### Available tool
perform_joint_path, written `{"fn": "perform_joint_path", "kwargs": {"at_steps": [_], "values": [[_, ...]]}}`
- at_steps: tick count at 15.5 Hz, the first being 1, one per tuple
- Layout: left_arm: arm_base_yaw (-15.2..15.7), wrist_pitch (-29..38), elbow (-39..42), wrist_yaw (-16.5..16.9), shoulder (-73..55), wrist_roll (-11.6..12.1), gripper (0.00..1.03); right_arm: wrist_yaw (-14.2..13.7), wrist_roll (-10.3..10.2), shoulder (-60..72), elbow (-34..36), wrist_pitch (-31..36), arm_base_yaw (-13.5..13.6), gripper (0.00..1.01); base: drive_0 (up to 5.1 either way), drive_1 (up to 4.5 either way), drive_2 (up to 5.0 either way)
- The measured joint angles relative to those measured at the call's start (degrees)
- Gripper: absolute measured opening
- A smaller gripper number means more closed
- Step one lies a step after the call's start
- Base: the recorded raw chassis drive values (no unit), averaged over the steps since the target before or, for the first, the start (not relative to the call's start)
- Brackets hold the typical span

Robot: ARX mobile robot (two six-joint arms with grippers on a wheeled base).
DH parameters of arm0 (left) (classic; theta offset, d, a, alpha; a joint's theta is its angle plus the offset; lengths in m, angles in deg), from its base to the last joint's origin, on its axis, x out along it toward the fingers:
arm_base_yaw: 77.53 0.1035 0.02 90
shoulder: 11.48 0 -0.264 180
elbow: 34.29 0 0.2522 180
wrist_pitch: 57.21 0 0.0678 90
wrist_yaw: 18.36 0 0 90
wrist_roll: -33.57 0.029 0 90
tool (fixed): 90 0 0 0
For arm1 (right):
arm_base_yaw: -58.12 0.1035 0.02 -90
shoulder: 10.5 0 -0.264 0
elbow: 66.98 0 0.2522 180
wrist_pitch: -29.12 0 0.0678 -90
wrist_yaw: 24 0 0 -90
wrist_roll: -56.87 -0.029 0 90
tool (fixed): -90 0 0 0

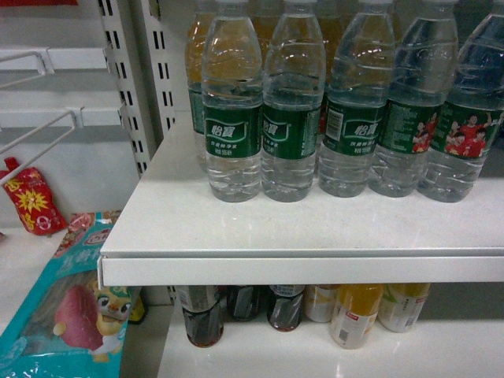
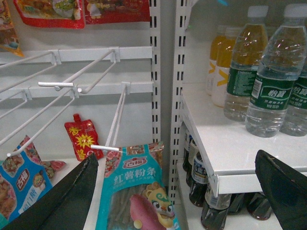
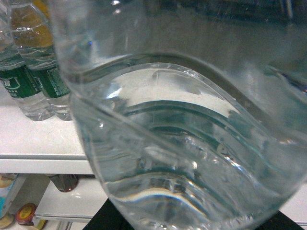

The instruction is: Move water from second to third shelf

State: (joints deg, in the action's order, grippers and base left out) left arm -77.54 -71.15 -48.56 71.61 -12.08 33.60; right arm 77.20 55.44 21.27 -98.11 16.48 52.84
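1. The water bottle (image 3: 182, 143) sits right against the right gripper (image 3: 196, 225), so close to the wrist camera that its clear ribbed wall fills the view, leaning across it.
2. Only dark slivers of the right gripper show under the bottle, so I cannot tell whether its fingers are clamped on it.
3. The left gripper (image 2: 176, 160) is spread wide with nothing between its fingers (image 2: 62, 201).
4. Ahead and to the right of the left gripper a row of water bottles (image 1: 291, 102) stands on the white shelf (image 1: 236, 228). Their green labels (image 1: 233, 130) carry white characters reading 怡寶, and the rightmost labels show red-shirted figures.
5. Orange drink bottles (image 2: 225, 57) stand behind that row.
6. Just ahead of the left gripper hangs a teal packet (image 2: 136, 191) printed 红薯粉条, with a red pouch (image 2: 82, 139) further back to the left.
7. Dark cola bottles (image 1: 203, 315) stand on the shelf below, next to slotted white uprights (image 2: 154, 72) and wire hooks (image 2: 76, 81).
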Motion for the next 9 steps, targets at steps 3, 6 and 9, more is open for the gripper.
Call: {"fn": "perform_joint_path", "kwargs": {"at_steps": [3,6,9], "values": [[0.00,-0.02,0.00,0.00,0.00,0.00,0.98,0.07,0.00,0.00,0.00,0.00,0.02,0.37,0.0,0.00,0.0],[0.00,0.00,0.00,0.00,0.00,0.00,0.98,0.00,0.00,0.00,0.00,0.00,0.02,0.37,0.0,0.00,0.0],[0.00,0.00,0.00,0.00,0.00,0.00,0.98,0.02,0.00,0.00,0.00,0.00,0.02,0.37,0.0,0.00,0.0]]}}
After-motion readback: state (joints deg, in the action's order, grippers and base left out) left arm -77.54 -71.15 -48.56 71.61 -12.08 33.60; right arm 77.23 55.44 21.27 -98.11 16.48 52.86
